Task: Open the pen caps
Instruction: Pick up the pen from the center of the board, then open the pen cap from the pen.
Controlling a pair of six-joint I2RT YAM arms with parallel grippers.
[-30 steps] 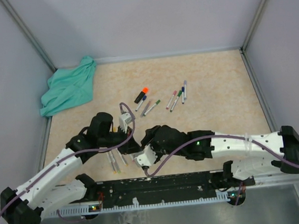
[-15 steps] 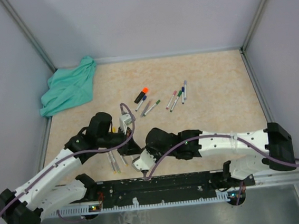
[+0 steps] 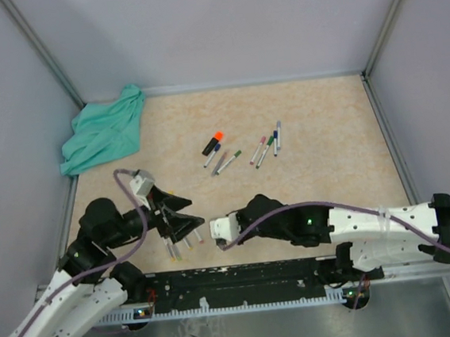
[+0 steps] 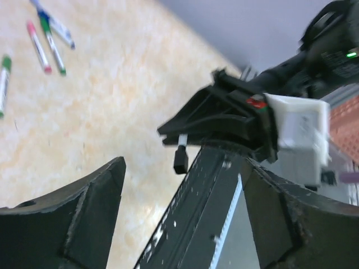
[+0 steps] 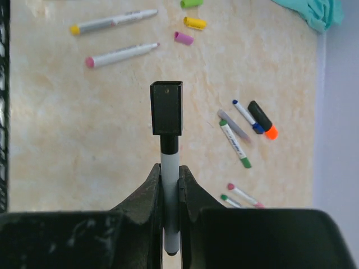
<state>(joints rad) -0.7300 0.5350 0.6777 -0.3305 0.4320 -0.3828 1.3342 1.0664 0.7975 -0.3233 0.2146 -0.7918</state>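
Observation:
My right gripper (image 5: 170,174) is shut on a white pen barrel (image 5: 170,202), and the square black pen cap (image 5: 166,106) sits on the end that sticks out past the fingertips. In the left wrist view that cap (image 4: 180,159) hangs below the right gripper (image 4: 185,131). My left gripper (image 4: 182,196) stands wide open and holds nothing, a short way left of the pen. Loose green (image 5: 191,3), yellow (image 5: 194,23) and pink (image 5: 183,38) caps lie on the table beside two uncapped pens (image 5: 112,21). From above, the left gripper (image 3: 197,212) faces the right gripper (image 3: 209,230).
Several capped pens and an orange highlighter (image 3: 213,143) lie mid-table, with more pens (image 3: 266,144) to their right. A teal cloth (image 3: 102,132) is bunched at the far left. The black rail (image 3: 243,274) runs along the near edge. Uncapped pens (image 3: 171,249) lie under the left gripper.
The right gripper closed on the black-capped pen. The left gripper then opened, let go and drew back upward and a little to the left.

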